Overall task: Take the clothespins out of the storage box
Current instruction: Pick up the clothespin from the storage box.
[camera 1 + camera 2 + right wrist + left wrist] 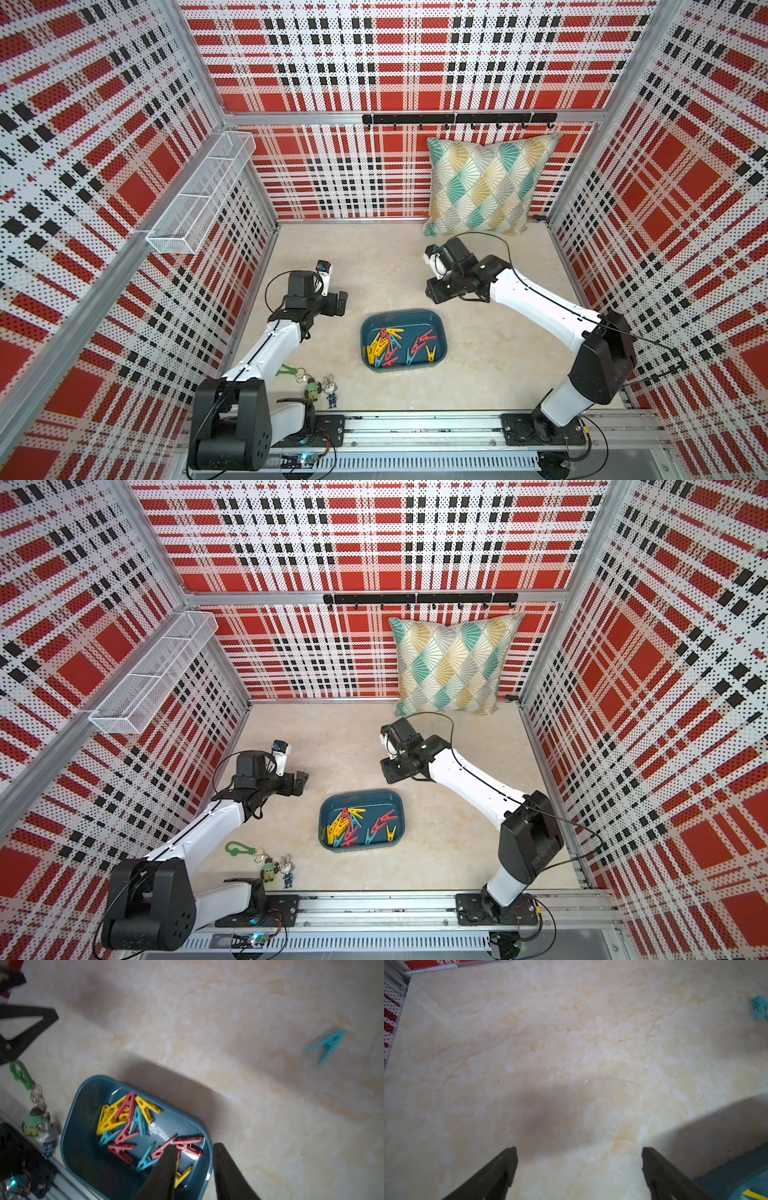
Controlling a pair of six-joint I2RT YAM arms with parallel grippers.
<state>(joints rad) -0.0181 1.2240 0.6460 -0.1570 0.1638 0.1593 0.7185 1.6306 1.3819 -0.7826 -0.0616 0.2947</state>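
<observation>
One out: a single teal clothespin (326,1046) lies alone on the bare surface (249,1012), well apart from the storage box (70,1138). A teal scrap (759,1008) at the edge of the left wrist view is probably the same one. Neither top view shows it; the right arm likely covers it.
Box position: the dark teal box sits flat on the surface in the near middle, between the two arms.
Left inside: the clothespins (388,347) are a loose tangle of yellow, red and teal. They crowd the box's left half, with a few more toward its right, and several overlap.
Left pincer: the left pincer (579,1150) is spread wide with nothing between its jaws. It is over bare surface to the left of the box and a little farther back.
Right pincer: the right pincer (194,1146) is parted only partway and grips nothing. It hangs just beyond the box's far right corner.
Progress: barely begun, by my reading; one is out and nearly the whole lot remains.
Next: probably a descent into the box for a piece lying clear of the tangle, such as a red one on the right.
Not part of it: the green clip (237,848) with figurines, at the near left.
</observation>
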